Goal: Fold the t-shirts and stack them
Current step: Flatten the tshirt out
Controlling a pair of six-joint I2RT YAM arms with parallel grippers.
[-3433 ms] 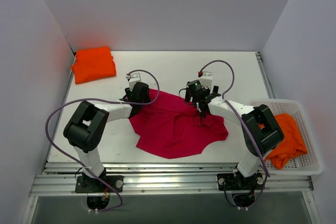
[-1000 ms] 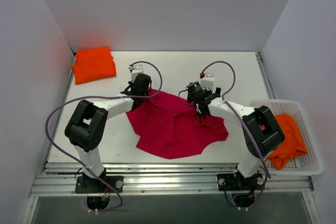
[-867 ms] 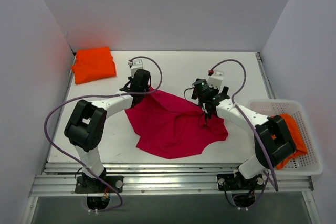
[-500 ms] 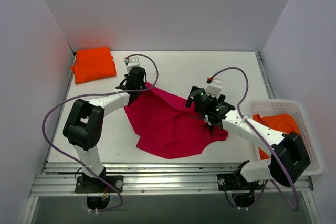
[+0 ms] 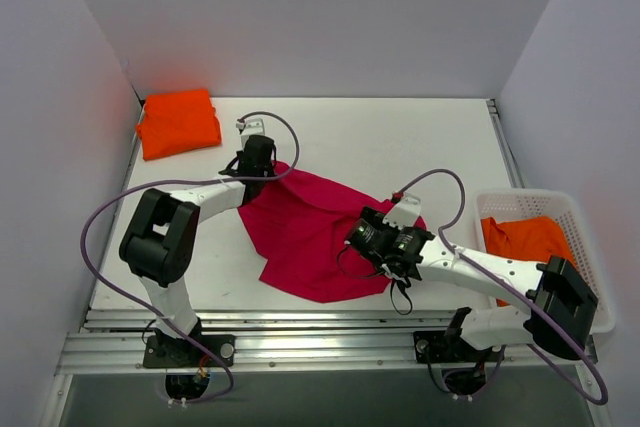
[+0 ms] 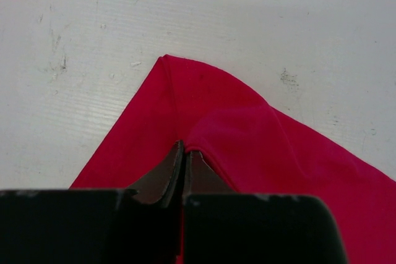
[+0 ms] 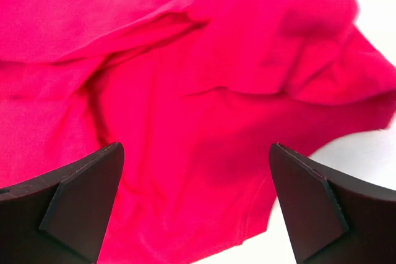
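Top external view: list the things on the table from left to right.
folded orange shirt → crimson shirt → basket, with a loose orange shirt inside it

Plain crimson-pink all over the spread t-shirt [image 5: 300, 237]. Bright orange on the folded t-shirt [image 5: 178, 122] and on the crumpled t-shirt [image 5: 525, 239]. White mesh for the basket [image 5: 525, 195]. White with small grey scuffs on the worktop [image 6: 247, 17]. Black on the left hand [image 6: 184, 153] and right hand [image 7: 195, 146]. White links and black joints along the left arm [image 5: 195, 197] and right arm [image 5: 480, 267]
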